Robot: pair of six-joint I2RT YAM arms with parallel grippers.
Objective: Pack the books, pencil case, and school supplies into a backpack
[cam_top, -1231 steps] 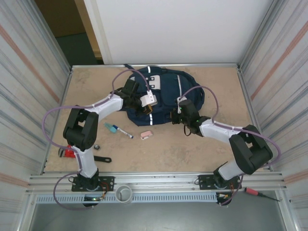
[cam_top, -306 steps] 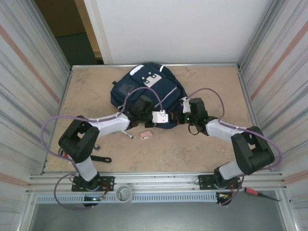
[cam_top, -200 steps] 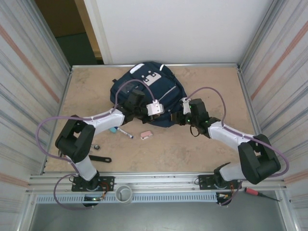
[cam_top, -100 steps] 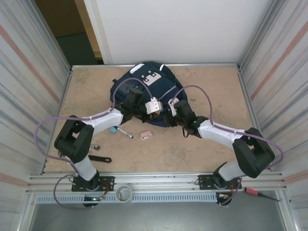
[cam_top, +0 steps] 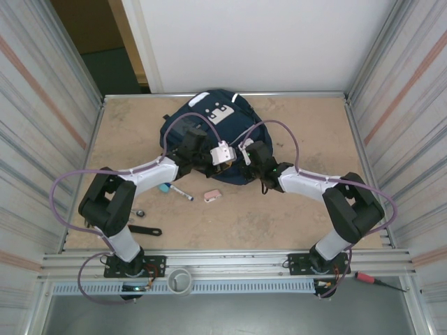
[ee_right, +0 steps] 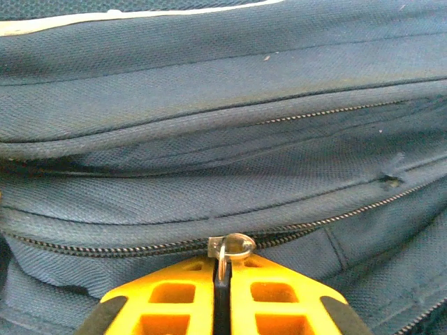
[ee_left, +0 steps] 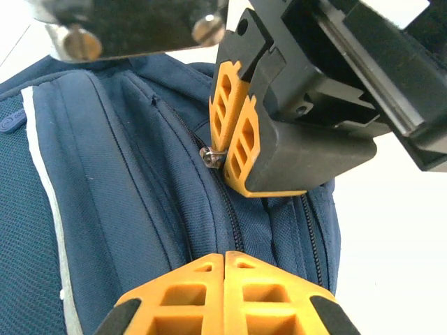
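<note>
Reaching inward from either side, both arms meet at the near edge of the large navy blue fabric backpack (cam_top: 192,112) lying far-centre on the bench (cam_top: 279,223). The right fingers (ee_right: 133,303) are clamped on the backpack's small silver metal zip pull (ee_right: 227,248). The left fingers (ee_left: 150,296), just beside them, are pressed together against the fabric.

The backpack (cam_top: 241,125) is navy blue with thin white stripes and white patches. Its zipper pull (ee_right: 225,250) is silver. The right gripper (ee_right: 222,269) has orange, lattice-patterned fingers (ee_right: 167,300).
</note>
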